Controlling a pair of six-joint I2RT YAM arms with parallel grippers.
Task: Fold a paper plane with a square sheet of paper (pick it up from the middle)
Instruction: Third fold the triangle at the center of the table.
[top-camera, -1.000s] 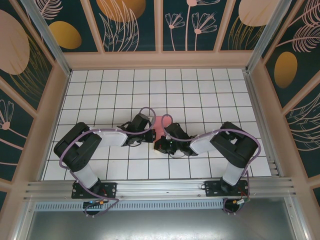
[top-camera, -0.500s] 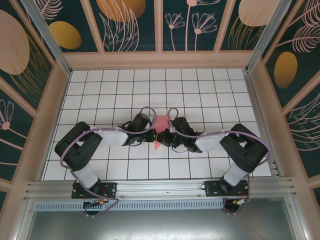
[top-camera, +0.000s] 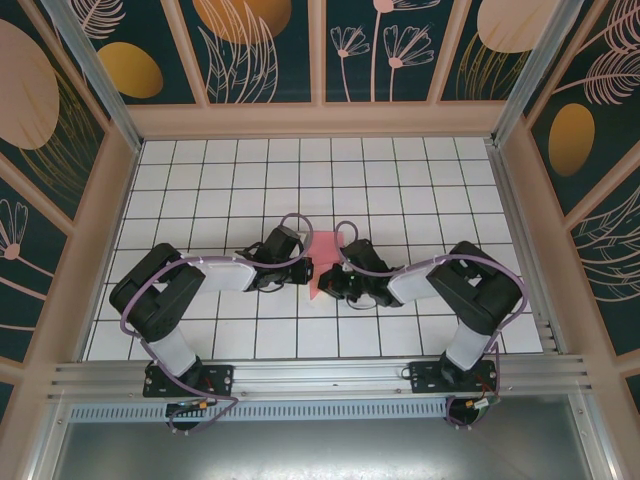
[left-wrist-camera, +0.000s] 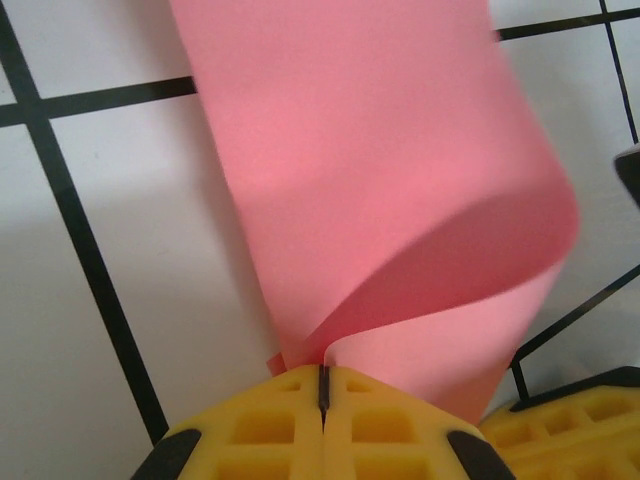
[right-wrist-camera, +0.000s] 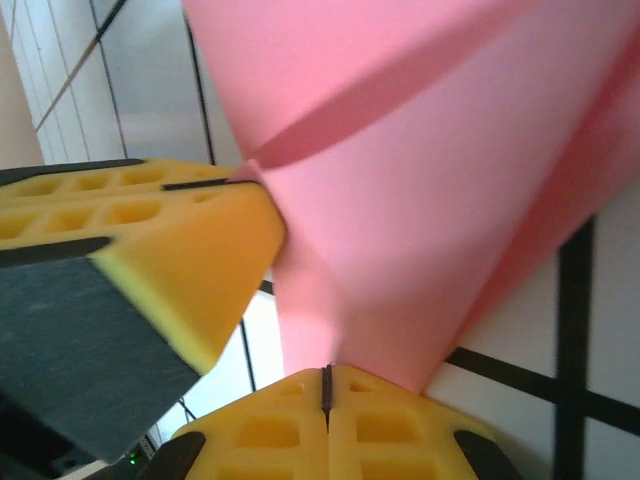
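Observation:
The square sheet of paper (top-camera: 323, 256), salmon pink, hangs bent between my two grippers over the middle of the tiled table. In the left wrist view the sheet (left-wrist-camera: 380, 150) curls over into a loose loop, and my left gripper (left-wrist-camera: 323, 372) is shut on its near edge. In the right wrist view the sheet (right-wrist-camera: 420, 200) rises as a creased fold from my right gripper (right-wrist-camera: 327, 372), shut on its lower edge. From above, the left gripper (top-camera: 306, 270) and right gripper (top-camera: 326, 283) almost touch. The left gripper's yellow fingers (right-wrist-camera: 170, 240) pinch the paper close beside the right one.
The white table with a black grid (top-camera: 400, 190) stretches behind the grippers. Wooden side walls (top-camera: 118, 190) and a metal rail (top-camera: 320, 378) at the near edge bound it. A yellow finger of the right gripper (left-wrist-camera: 575, 415) shows at the left wrist view's lower right corner.
The right arm has shifted its elbow out and back, and its wrist has turned. More of the pink sheet shows between the grippers now. The left arm has hardly moved.

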